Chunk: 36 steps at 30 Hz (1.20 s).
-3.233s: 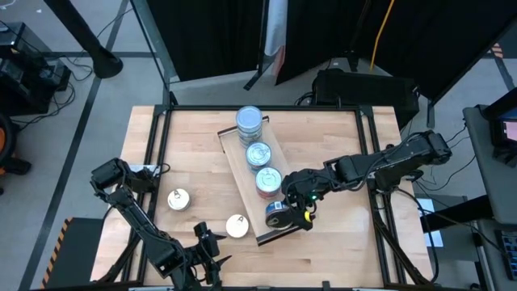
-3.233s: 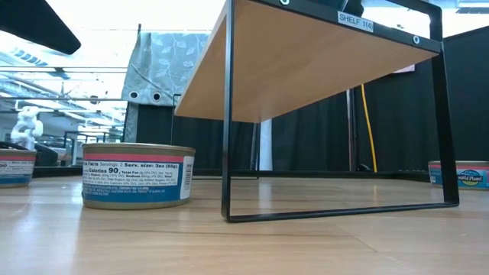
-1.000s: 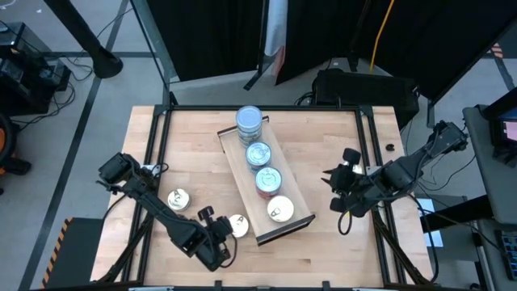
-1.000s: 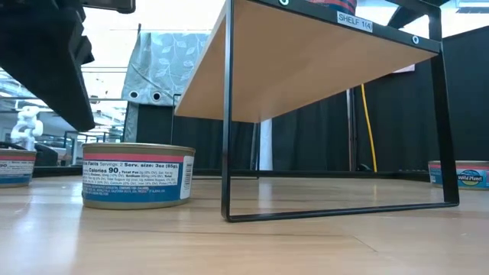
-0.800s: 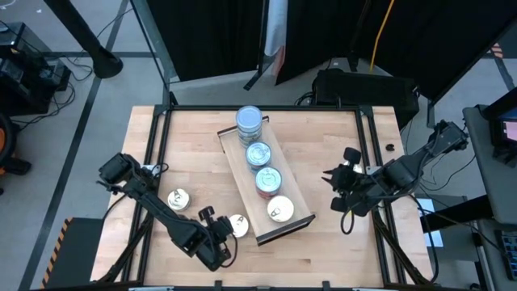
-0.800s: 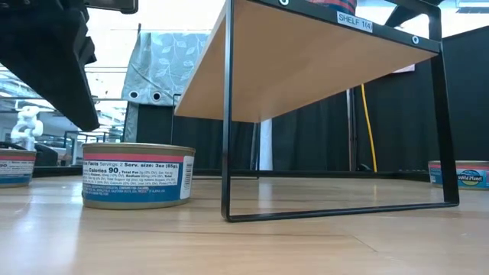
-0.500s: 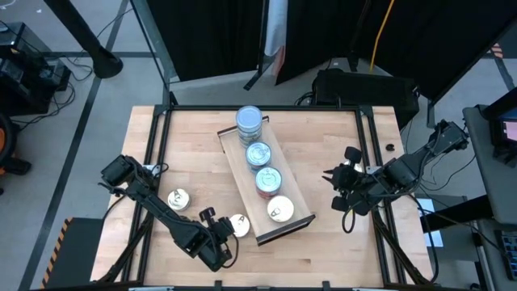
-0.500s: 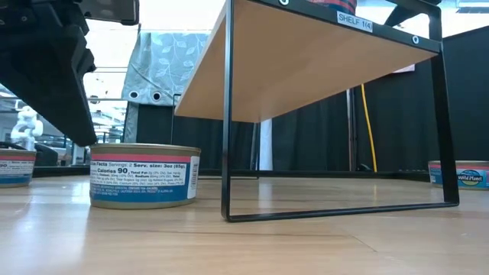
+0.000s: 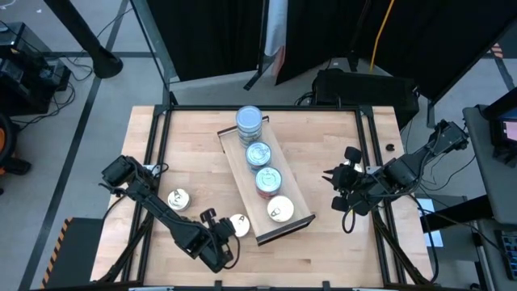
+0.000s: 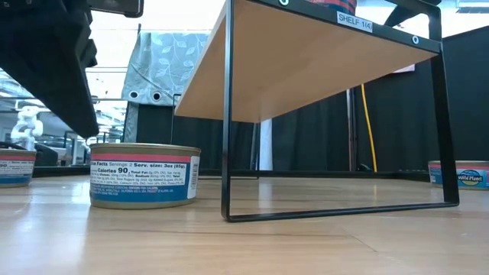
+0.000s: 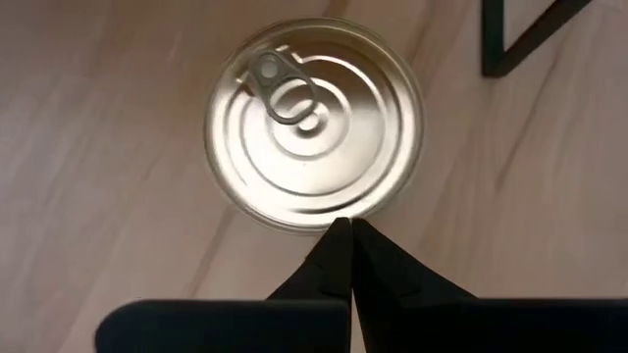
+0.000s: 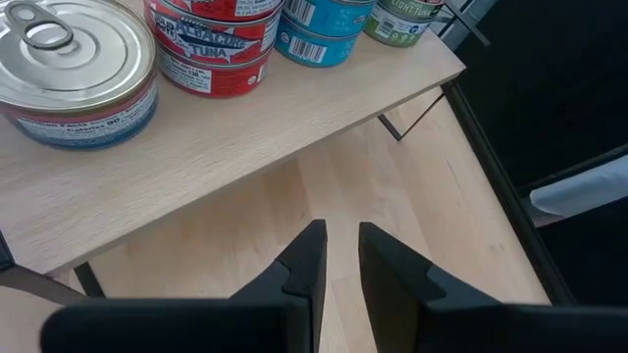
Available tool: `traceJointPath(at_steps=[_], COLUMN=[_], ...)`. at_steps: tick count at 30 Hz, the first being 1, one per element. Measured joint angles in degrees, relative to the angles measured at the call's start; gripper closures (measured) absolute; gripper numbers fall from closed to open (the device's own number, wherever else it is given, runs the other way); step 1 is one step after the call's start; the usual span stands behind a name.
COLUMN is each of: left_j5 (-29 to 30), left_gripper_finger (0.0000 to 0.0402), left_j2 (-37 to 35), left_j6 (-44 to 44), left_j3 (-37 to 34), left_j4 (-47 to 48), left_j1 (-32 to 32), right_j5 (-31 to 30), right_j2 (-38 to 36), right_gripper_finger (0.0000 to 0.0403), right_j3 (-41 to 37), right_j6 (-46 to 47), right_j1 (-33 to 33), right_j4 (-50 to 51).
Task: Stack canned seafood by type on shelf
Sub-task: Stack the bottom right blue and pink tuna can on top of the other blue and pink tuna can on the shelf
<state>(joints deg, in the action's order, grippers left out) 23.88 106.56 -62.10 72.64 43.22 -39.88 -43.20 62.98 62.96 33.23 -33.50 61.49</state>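
A silver pull-tab can (image 11: 314, 123) stands flat on the tabletop just left of the shelf's near end (image 9: 237, 225). My left gripper (image 11: 345, 227) is shut, its fingertips at the can's edge (image 9: 227, 232). The shelf (image 9: 239, 187) lies slantwise at mid-table on thin black legs. It carries a stack of cans (image 9: 249, 123), two blue-topped cans (image 9: 258, 153) (image 9: 268, 179) and a silver can (image 9: 280, 209). My right gripper (image 12: 341, 235) hangs above the table right of the shelf (image 9: 335, 190), its fingers a narrow gap apart with nothing between them. My left gripper touches the silver can's rim (image 11: 329, 222) with the tips of its shut fingers, on the side turned away from the shelf. The fingers slant down from above. The can sits flat on the table, pull tab up.
Another pull-tab can (image 9: 178, 199) stands on the table farther left. The low view shows a can at the left edge (image 10: 15, 168) and one beyond the shelf's legs at the right (image 10: 462, 174). Bare wood lies right of the shelf.
My shut left gripper has edged toward the shelf. The silver can in front of it has slid a little along the table toward the shelf's leg, staying flat.
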Motion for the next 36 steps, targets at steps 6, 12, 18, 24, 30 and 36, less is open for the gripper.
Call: traceJointPath(at_steps=[6,12,18,24,30,36], left_j5=[2.3,1.5,0.2,3.9,3.4,2.2], left_gripper_finger=[0.04,0.04,0.04,0.04,0.04,0.04], left_j2=[-0.1,-0.2,0.0,-0.4,-0.4,-0.4], left_j6=[-0.4,-0.6,-0.6,1.9,1.0,0.9], left_j3=[-2.2,-2.5,-2.0,0.5,-2.3,-2.6], left_j4=[0.1,0.0,-0.5,-0.9,-0.7,-0.9], left_j1=[0.5,0.6,0.4,0.4,1.3,1.2], right_j5=[0.0,0.0,0.0,0.0,0.0,0.0], right_j2=[0.0,0.0,0.0,0.0,0.0,0.0], right_gripper_finger=[0.0349,0.0349,0.0349,0.0349,0.0349,0.0349], right_j3=[0.0,0.0,0.0,0.0,0.0,0.0], right_j6=[-0.3,-0.4,-0.4,-0.5,-0.7,-0.8], right_j1=[0.0,0.0,0.0,0.0,0.0,0.0], right_j4=[0.0,0.0,0.0,0.0,0.0,0.0])
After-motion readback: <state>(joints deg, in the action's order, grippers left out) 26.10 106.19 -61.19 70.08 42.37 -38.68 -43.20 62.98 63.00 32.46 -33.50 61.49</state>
